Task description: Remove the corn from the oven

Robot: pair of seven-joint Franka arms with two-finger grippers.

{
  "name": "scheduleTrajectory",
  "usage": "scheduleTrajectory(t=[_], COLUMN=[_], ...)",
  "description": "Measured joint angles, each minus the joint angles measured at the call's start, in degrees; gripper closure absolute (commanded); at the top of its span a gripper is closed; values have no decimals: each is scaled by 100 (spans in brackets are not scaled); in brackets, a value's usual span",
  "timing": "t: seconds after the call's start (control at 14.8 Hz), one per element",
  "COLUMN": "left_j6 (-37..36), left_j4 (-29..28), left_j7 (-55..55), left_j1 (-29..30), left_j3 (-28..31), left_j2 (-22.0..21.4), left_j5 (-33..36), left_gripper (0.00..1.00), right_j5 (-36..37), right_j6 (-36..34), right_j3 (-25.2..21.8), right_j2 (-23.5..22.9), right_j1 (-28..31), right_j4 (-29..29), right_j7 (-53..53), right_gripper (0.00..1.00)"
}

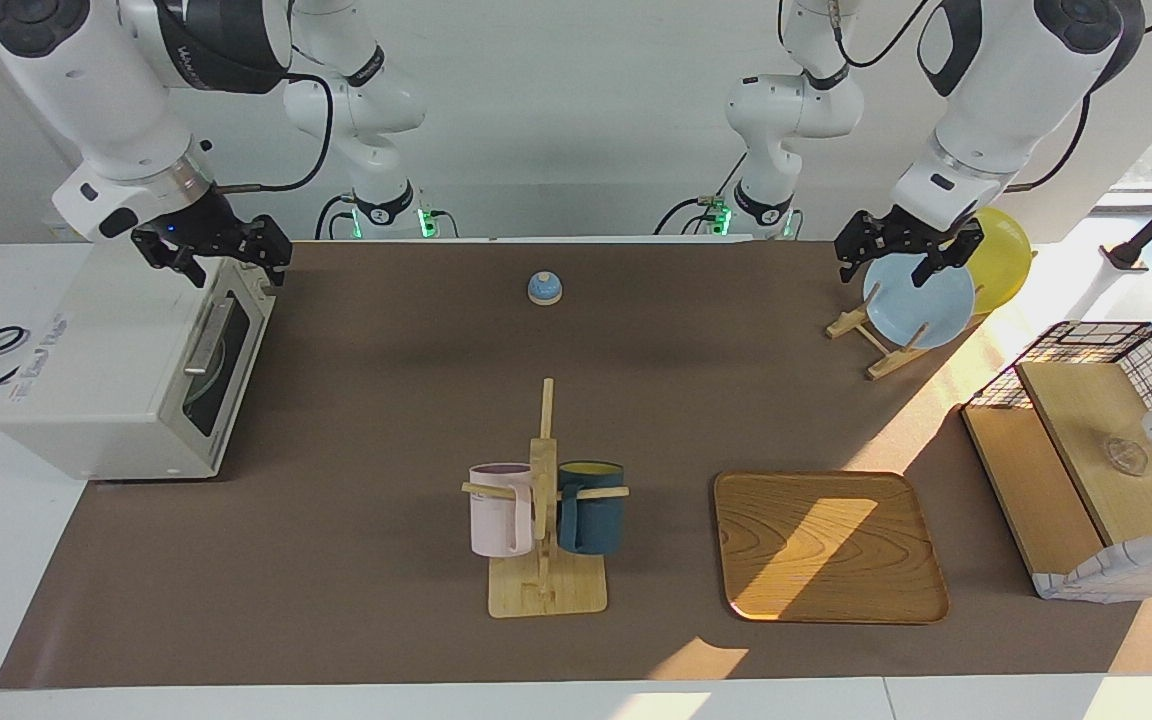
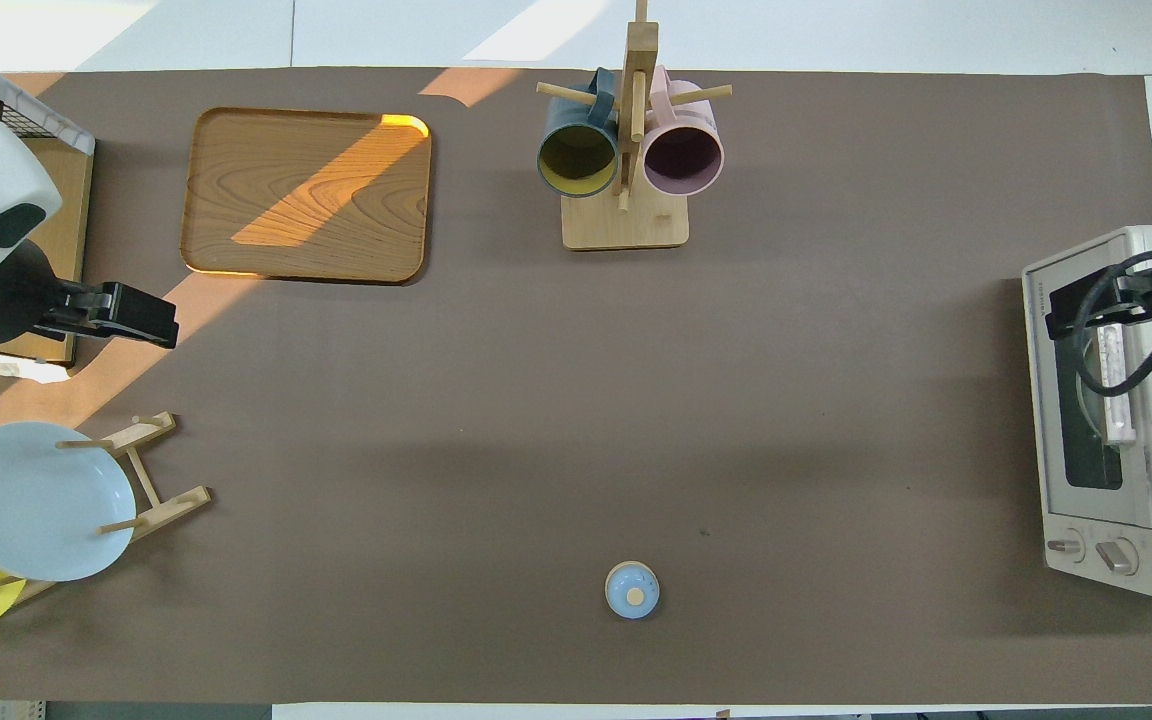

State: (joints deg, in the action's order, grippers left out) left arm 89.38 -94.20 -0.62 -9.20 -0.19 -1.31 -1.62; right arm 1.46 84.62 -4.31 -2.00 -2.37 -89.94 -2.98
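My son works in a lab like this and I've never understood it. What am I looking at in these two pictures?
Two white robot arms stand at one end of a brown table. One picture faces them from across the table; the other looks down from above their end. The right gripper hovers over the closed white oven; the left gripper hangs near the blue plate in a wooden rack, with a yellow plate next to it. Neither holds anything. Also on the table are a small blue bell, a mug stand with a pink and a dark blue mug, a wooden tray and a wire basket. No corn is visible.
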Motion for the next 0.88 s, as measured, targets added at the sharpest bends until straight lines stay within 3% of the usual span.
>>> scheduleTrajectory(t=[0.47, 0.54, 0.61, 0.68, 0.88], left_j6=[0, 0, 0, 0, 0], left_j4=[0, 0, 0, 0, 0], left_j7=[0, 0, 0, 0, 0], left_j1=[0, 0, 0, 0, 0], left_j3=[0, 0, 0, 0, 0], left_j2=[0, 0, 0, 0, 0], left_j5=[0, 0, 0, 0, 0], left_gripper=[0, 0, 0, 0, 0], right_j5=[0, 0, 0, 0, 0], right_j6=[3, 40, 128, 248, 785], right_j3=[0, 0, 0, -1, -23], right_j2=[1, 5, 18, 42, 190], right_j1=[-1, -1, 0, 3, 116], right_j4=[-31, -64, -127, -218, -724], right_j7=[0, 0, 0, 0, -20], right_gripper=[0, 11, 77, 100, 100])
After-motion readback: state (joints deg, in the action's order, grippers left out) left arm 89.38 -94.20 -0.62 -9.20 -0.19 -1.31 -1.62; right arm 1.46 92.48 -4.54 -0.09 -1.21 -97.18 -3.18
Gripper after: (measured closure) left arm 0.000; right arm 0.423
